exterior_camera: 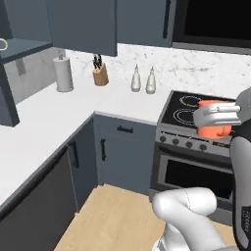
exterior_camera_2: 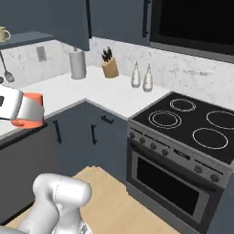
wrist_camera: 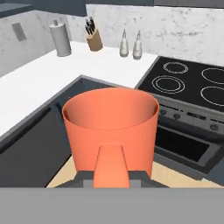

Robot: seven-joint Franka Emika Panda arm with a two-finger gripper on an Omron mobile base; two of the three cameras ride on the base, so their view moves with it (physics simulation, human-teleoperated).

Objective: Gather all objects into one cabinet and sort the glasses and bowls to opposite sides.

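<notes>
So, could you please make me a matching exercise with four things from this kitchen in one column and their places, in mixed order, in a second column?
Things:
1. orange-red cup
2. beige mug
3. knife block
4. paper towel roll

Places:
A. on the open shelf, high at the left
B. held in the gripper, off the counter
C. on the counter at the corner, left of the knife block
D. on the counter by the backsplash, left of the two bottles

Pairs: 1-B, 2-A, 3-D, 4-C
</notes>
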